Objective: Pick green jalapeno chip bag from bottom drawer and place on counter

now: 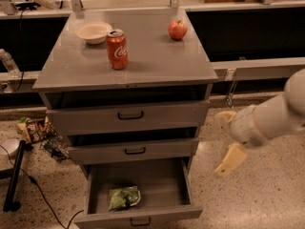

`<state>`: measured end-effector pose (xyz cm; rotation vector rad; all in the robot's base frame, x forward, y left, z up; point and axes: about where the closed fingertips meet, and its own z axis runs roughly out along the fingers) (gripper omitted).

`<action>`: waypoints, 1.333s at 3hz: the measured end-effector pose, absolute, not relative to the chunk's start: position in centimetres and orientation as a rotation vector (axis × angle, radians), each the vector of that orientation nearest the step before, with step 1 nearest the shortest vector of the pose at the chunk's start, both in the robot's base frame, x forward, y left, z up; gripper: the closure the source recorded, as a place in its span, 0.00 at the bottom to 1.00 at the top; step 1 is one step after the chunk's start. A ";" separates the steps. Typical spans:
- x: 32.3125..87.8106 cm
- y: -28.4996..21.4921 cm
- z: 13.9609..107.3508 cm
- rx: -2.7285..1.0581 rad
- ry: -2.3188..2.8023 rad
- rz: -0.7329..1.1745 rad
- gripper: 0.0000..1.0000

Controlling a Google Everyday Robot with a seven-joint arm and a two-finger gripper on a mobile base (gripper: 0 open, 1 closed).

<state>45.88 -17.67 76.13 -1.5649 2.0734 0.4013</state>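
Observation:
The green jalapeno chip bag (124, 197) lies crumpled in the left part of the bottom drawer (157, 214), which is pulled open. The counter (152, 61) is the grey top of the cabinet. My gripper (227, 142) hangs to the right of the cabinet at about the height of the middle drawer, well apart from the bag. Its cream fingers (230, 160) are spread and hold nothing. The white arm comes in from the right edge.
On the counter stand a red soda can (117, 49), a white bowl (94, 32) and a red apple (177, 30). The two upper drawers (128, 116) stand slightly ajar. Snack packets (34, 129) and cables lie on the floor at the left.

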 end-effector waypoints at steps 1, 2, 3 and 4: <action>47.6 -14.9 70.0 -1.524 2.003 0.479 0.00; 48.6 -10.8 63.5 -1.537 2.007 0.531 0.00; 48.6 -11.1 64.1 -1.536 2.001 0.524 0.00; 49.2 -9.8 62.9 -1.444 1.926 0.588 0.00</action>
